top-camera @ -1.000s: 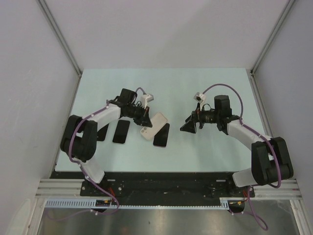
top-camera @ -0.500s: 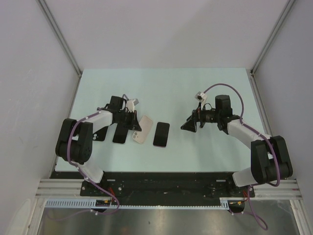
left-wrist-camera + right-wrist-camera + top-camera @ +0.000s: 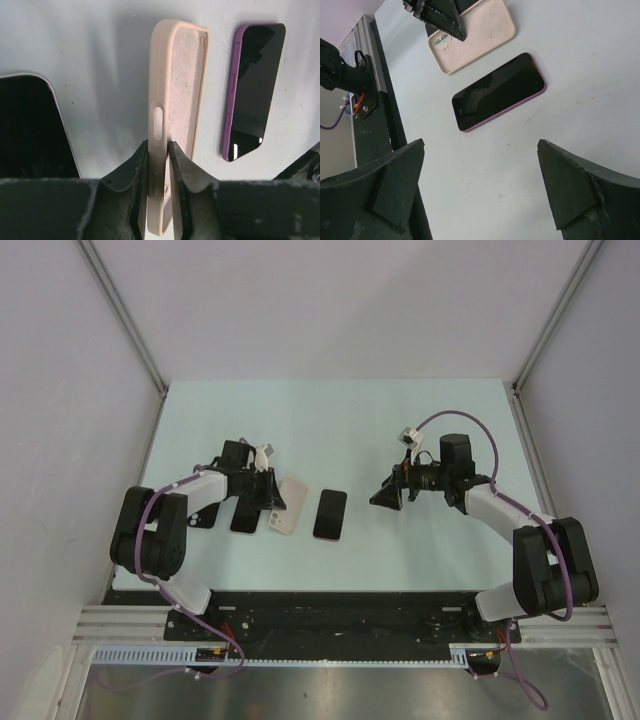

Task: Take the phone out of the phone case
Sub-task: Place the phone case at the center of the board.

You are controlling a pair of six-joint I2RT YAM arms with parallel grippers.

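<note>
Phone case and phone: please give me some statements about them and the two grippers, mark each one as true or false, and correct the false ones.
1. The beige phone case has no phone inside it. True.
2. The purple phone lies with its screen facing down. False: its dark screen faces up.
3. The left gripper pinches one side wall of the case. True.
4. The right gripper holds the purple phone. False: its jaws are wide open with nothing between them, and the phone lies on the table.
5. The phone touches the case. False: a strip of bare table separates them.
</note>
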